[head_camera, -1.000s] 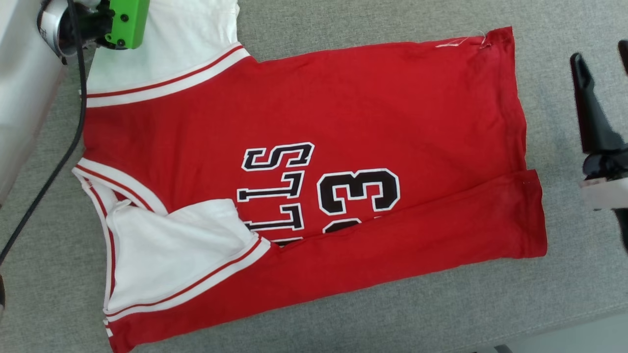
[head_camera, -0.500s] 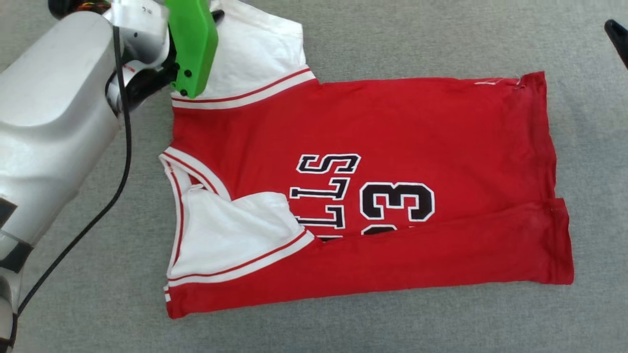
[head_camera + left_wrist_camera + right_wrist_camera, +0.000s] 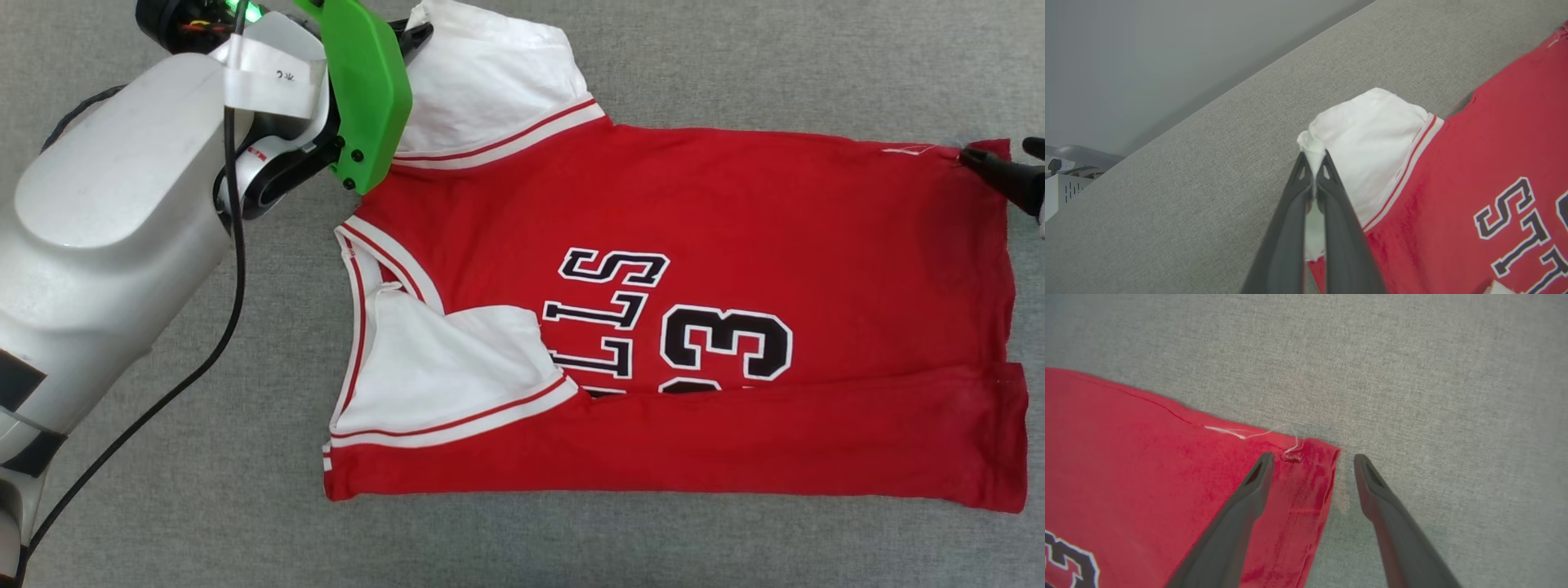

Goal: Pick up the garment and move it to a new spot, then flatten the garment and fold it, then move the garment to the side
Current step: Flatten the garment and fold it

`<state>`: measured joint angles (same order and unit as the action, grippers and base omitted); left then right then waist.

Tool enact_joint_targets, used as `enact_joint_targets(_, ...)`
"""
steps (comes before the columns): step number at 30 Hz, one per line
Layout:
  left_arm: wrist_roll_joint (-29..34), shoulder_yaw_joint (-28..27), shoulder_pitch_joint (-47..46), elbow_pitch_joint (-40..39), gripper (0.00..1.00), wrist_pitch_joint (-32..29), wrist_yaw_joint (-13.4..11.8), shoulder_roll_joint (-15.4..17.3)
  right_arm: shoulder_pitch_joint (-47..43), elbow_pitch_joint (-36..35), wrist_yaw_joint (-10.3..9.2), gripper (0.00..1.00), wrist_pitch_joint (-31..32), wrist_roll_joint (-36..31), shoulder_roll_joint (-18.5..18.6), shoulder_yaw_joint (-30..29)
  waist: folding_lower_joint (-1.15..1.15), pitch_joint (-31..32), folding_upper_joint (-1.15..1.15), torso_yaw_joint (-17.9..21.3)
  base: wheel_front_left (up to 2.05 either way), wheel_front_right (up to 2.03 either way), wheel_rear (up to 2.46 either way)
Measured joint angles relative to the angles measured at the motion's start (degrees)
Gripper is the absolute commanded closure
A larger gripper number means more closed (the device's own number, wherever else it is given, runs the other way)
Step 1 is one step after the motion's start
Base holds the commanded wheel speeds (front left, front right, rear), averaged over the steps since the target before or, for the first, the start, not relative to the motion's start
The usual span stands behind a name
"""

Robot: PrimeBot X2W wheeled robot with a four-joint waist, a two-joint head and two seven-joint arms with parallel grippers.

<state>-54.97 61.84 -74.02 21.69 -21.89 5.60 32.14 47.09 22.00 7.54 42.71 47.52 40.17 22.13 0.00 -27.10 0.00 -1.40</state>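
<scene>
The garment (image 3: 694,212) lies spread on the grey surface with its black letters and number facing up. Its near side is folded over, and one white sleeve (image 3: 441,376) lies on top of the front. My left gripper (image 3: 418,34) is at the far white sleeve (image 3: 490,82). In the left wrist view, the left gripper (image 3: 1313,157) is shut on that sleeve's outer edge. My right gripper (image 3: 1004,153) is at the far hem corner. In the right wrist view, the right gripper (image 3: 1312,457) is open, its fingers straddling the red hem corner (image 3: 1314,465) with its loose white thread.
The pale left forearm (image 3: 106,229) and its green bracket (image 3: 367,90) cover the upper left, with a black cable (image 3: 237,269) hanging beside them. The grey fabric surface (image 3: 735,73) ends at a far edge (image 3: 1216,102). A white box (image 3: 1061,192) stands beyond that edge.
The head camera has shifted, sliding the whole picture. The right gripper has come from off to the side up to the far hem corner. The left gripper stays at the sleeve.
</scene>
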Motion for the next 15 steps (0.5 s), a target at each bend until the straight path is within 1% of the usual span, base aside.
enact_joint_targets(4, 0.1, -0.1, 0.0, -0.5, 1.0, 0.2, -0.3, 0.1, 0.1, 4.9, -0.01, 0.0, -2.2, -1.3, -2.6, 2.0, 0.0, -1.5, 0.0, -0.6, 0.0, 0.0, 0.0)
enact_joint_targets(8, 0.1, -0.2, 0.0, -0.5, 1.0, 0.7, -0.4, 0.1, 0.4, 6.7, -0.09, 0.0, -2.7, -0.6, -2.4, 3.8, 0.0, -2.1, 0.0, -0.9, 0.0, 0.0, 0.0)
enact_joint_targets(9, 0.0, -0.2, 0.0, -0.4, 1.0, 0.8, -0.4, 0.2, 0.6, 6.7, -0.08, 0.57, -3.7, -0.6, -2.1, 4.4, 0.0, -2.1, 0.0, -0.9, 0.0, 0.0, 0.0)
enact_joint_targets(10, 0.0, -0.2, 0.0, -0.2, 1.0, 1.0, -0.4, 0.3, 0.6, 6.7, -0.08, 1.0, -5.0, -0.6, -1.9, 5.0, 0.0, -1.9, 0.0, -0.8, 0.0, 0.0, 0.0)
enact_joint_targets(15, 0.0, -0.2, 1.8, 0.9, 1.0, 2.9, -0.4, 0.7, 0.5, 6.8, -0.03, 1.0, -12.9, 0.1, -2.5, 6.5, 0.0, -0.1, 0.0, -0.3, 0.0, 0.0, 0.0)
